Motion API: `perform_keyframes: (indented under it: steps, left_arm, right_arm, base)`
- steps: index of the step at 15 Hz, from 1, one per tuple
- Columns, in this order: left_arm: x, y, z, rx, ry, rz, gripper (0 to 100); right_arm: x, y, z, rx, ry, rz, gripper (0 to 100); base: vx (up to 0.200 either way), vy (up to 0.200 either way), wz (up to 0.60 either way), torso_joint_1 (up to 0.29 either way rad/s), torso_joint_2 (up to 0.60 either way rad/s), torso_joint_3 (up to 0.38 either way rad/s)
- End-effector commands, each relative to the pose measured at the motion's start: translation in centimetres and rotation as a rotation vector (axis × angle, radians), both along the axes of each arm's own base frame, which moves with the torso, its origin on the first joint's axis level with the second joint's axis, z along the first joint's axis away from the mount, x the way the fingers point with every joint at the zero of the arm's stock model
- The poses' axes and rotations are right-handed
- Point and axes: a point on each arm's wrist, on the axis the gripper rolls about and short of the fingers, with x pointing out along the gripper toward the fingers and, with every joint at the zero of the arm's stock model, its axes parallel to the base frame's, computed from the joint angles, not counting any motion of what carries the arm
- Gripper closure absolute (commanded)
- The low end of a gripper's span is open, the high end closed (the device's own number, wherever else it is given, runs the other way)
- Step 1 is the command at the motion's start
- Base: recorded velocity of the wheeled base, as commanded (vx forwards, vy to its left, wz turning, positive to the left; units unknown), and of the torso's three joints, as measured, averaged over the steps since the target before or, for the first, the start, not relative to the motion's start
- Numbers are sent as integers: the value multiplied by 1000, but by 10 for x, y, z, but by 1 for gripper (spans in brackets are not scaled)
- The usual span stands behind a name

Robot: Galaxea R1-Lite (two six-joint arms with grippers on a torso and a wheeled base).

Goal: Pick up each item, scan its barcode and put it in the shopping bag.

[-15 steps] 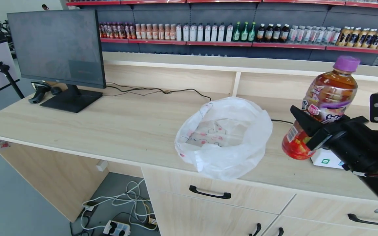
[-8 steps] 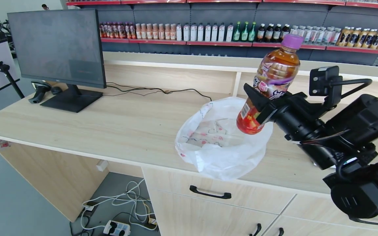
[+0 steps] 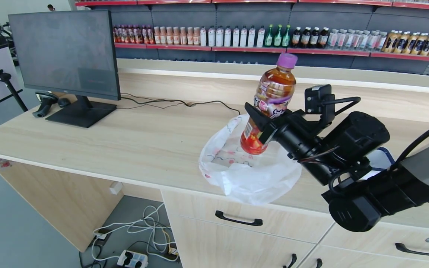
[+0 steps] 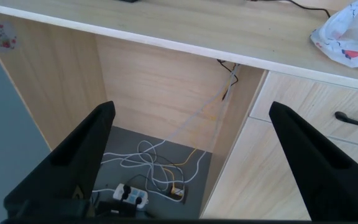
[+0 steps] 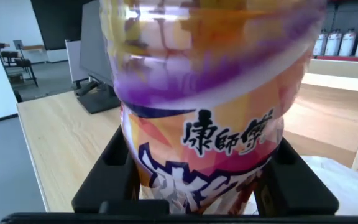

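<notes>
Right hand [image 3: 262,128] clamped on amber plastic tea bottle with purple cap [image 3: 272,98], held tilted over the crumpled white plastic shopping bag [image 3: 237,178] at 5 o'clock on the wooden counter [image 3: 143,141]. Bag looks empty, so the drop-in is left; can't tell if it was scanned. Left hand [image 4: 191,112] fingers apart, low beside counter.

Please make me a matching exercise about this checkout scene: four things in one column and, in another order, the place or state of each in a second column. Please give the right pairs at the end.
Things
1. bottle
2. shopping bag
3. monitor
4. left gripper

Places and states
A. fingers open, lower than the top of the counter
B. stands on the counter, screen dark
C. held off the counter by the right gripper, purple cap up
D. lies open on the counter

Pairs: 1-C, 2-D, 3-B, 4-A
</notes>
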Motion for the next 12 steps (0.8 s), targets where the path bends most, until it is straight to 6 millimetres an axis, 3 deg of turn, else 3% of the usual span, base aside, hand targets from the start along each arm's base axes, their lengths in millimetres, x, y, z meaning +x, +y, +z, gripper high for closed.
perform_keyframes:
  steps: [1, 7, 12]
  left_arm:
    - [0, 0, 0, -1, 0, 1, 0]
    - [0, 0, 0, -1, 2, 1, 0]
    - [0, 0, 0, -1, 2, 1, 0]
  right_arm:
    - [3, 2, -11, -4, 35, 7, 100]
    - [10, 7, -46, -35, 145, 15, 100]
    - [29, 17, -54, -22, 126, 18, 100]
  base:
    - [0, 0, 0, 0, 0, 0]
    - [0, 0, 0, 0, 0, 0]
    - [0, 0, 0, 0, 0, 0]
